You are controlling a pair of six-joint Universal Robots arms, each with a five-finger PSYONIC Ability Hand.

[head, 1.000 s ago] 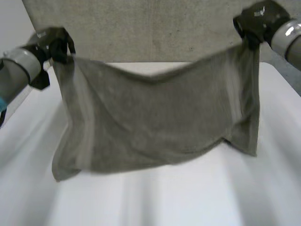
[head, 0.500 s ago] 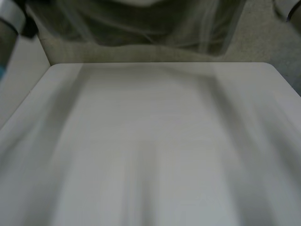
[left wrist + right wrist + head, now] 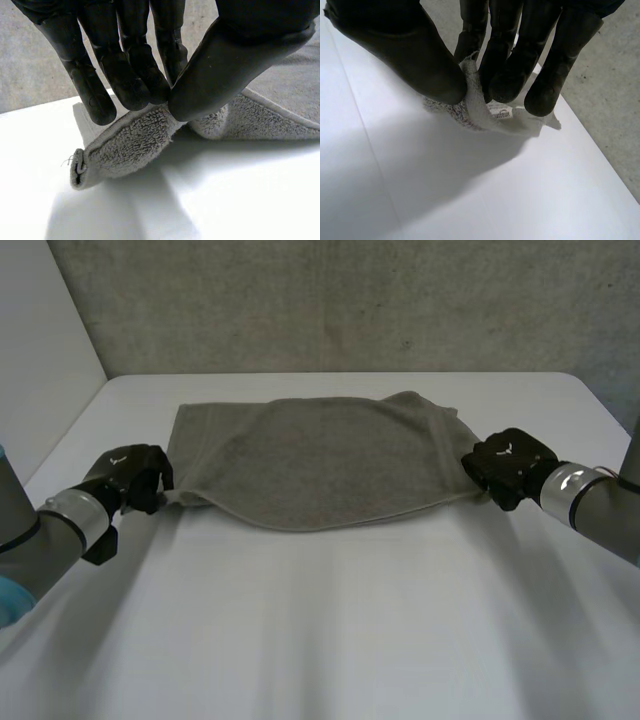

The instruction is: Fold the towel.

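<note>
The grey towel [image 3: 320,455] lies spread flat on the far half of the white table [image 3: 330,640], its long side running from one arm to the other, its near edge bowing in a shallow curve toward the robot and its far right corner rumpled into a small ridge. The left hand [image 3: 130,475] is at the towel's near left corner, low over the tabletop; in the left wrist view its thumb [image 3: 225,65] presses a fold of the terry cloth against the fingers [image 3: 125,75], so the corner is pinched, with the hemmed tip of the cloth sticking out past the fingertips and hanging just above the table. The right hand [image 3: 508,468] is at the near right corner; in the right wrist view its thumb [image 3: 410,55] and fingertips [image 3: 505,85] close on a bunched bit of the cloth, and a small sewn label [image 3: 501,114] shows just beneath them. Both grey forearms reach in from the sides, and a rough grey wall [image 3: 350,300] stands behind the table
</note>
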